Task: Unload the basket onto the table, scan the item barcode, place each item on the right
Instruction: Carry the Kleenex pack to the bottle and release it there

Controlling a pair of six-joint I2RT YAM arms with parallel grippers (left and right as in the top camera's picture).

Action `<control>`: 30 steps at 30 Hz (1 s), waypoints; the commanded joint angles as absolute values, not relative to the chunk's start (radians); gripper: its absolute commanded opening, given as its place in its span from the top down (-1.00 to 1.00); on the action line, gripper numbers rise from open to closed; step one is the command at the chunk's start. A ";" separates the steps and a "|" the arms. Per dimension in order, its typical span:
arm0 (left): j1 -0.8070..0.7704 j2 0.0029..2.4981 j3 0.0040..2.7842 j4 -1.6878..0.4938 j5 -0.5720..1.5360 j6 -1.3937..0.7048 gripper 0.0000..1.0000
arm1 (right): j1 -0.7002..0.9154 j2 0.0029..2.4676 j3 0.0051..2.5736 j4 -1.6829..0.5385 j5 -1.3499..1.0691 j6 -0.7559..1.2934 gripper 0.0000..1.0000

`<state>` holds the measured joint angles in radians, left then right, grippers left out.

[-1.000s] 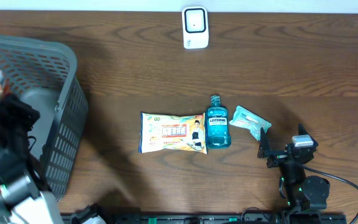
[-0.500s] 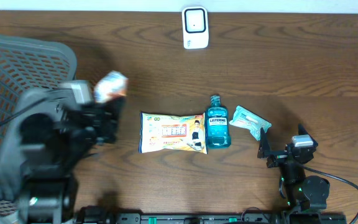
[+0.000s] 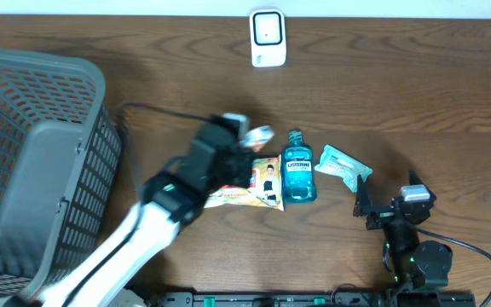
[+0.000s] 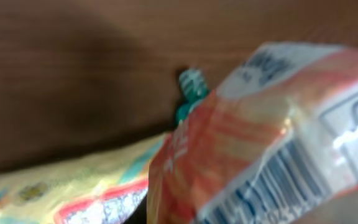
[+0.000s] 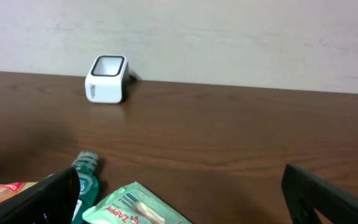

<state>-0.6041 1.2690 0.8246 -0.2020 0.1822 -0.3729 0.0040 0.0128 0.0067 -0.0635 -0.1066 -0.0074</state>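
The left gripper [image 3: 250, 141] is clamped on an orange-and-white packet [image 3: 260, 134], its fingers pressed nearly together on it. It holds the packet off the table, just left of the cap of the mouthwash bottle [image 3: 297, 167]. In the left wrist view the packet [image 4: 272, 149] fills the right side of the frame with a printed barcode showing along its lower edge. The bottle's teal cap [image 4: 191, 86] peeks out behind it. That view does not show the fingers themselves.

The right gripper [image 3: 382, 194] sits low to the right of the bottle with its two fingers [image 5: 45, 199] spread as wide as they go, holding and touching nothing.

Counted, there is one of each thing:
- One white scanner [image 3: 268, 37] stands well beyond the bottle at the far edge of the table [image 3: 399, 94].
- One yellow snack bag [image 3: 258, 188] lies flat, touching the bottle's left side and partly under the left arm.
- One teal packet [image 3: 341, 165] lies just right of the bottle.
- One grey basket [image 3: 32, 111] sits far to its left.
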 commanded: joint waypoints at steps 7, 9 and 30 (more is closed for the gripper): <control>-0.691 1.603 0.824 0.040 0.197 -0.473 0.86 | 0.006 0.009 0.006 -0.068 -0.103 0.006 -0.99; -0.703 1.635 0.824 0.075 0.229 -0.473 0.85 | 0.006 0.009 0.006 -0.068 -0.103 0.006 -0.99; -0.762 1.278 0.898 -0.060 -0.070 -0.200 -0.99 | 0.006 0.009 0.006 -0.068 -0.103 0.006 -0.99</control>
<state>-0.7666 1.3987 0.8318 -0.0490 0.0910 -0.3550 0.0040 0.0128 0.0067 -0.0635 -0.1070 -0.0074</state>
